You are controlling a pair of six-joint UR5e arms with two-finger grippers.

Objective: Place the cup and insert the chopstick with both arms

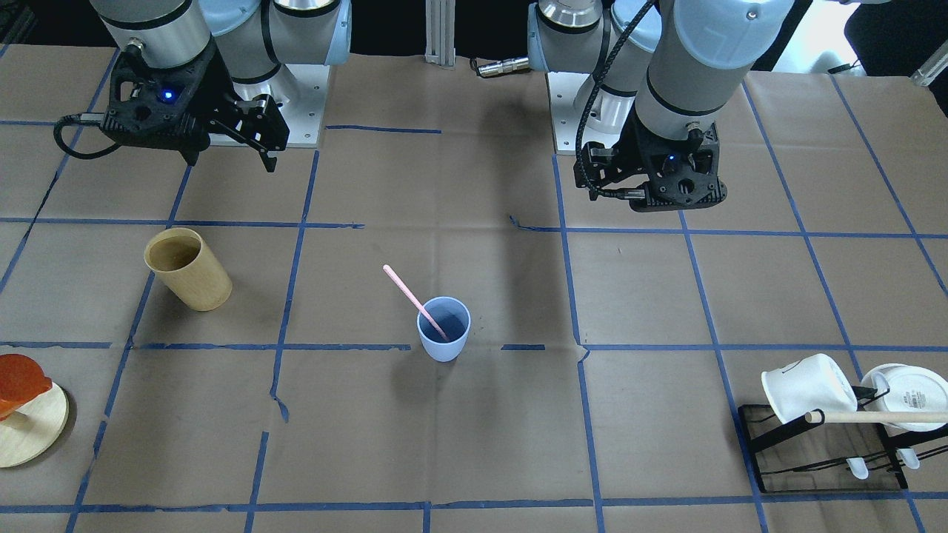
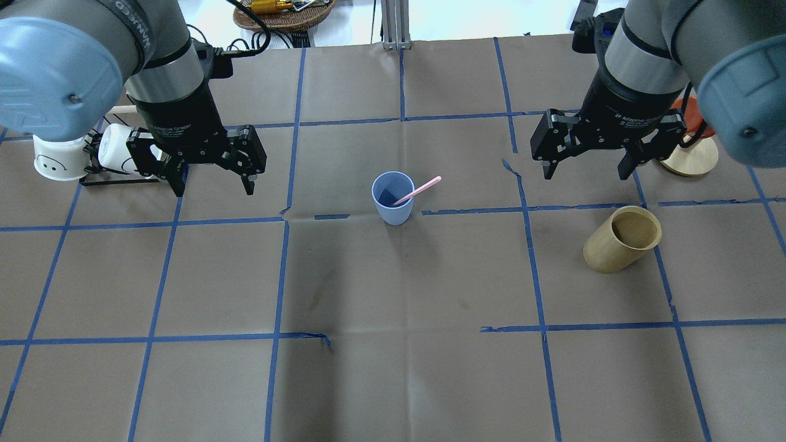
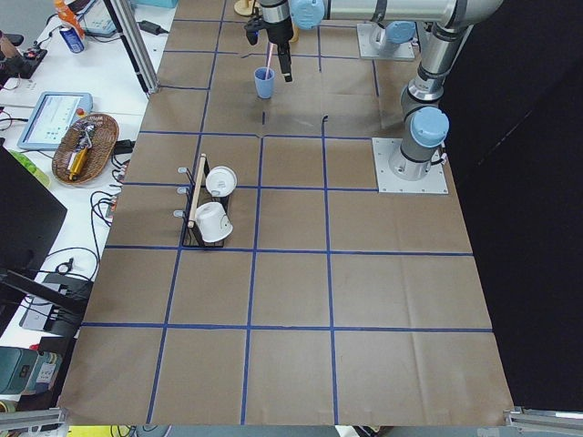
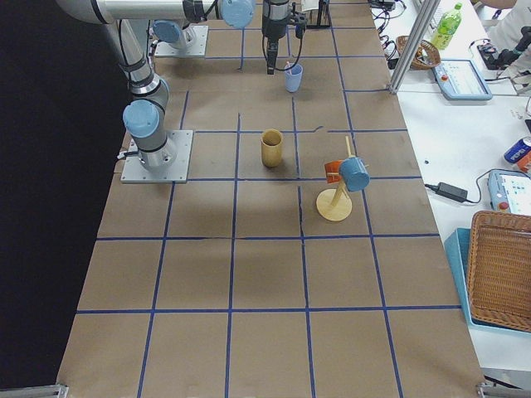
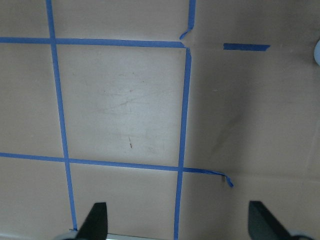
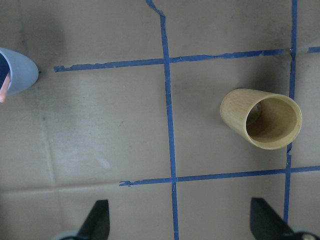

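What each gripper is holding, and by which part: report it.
Nothing is held. The left gripper and the right gripper are both open and empty; the pink chopstick leans in the blue cup, clear of both.

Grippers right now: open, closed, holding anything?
Left gripper: open, holding nothing.
Right gripper: open, holding nothing.

chopstick (image 2: 424, 186) in cup (image 2: 393, 207), tumbler (image 2: 614, 248) well to robot's right

Brown-papered table (image 2: 405, 368), blue tape grid (image 2: 153, 338); cluttered side bench (image 4: 436, 141).
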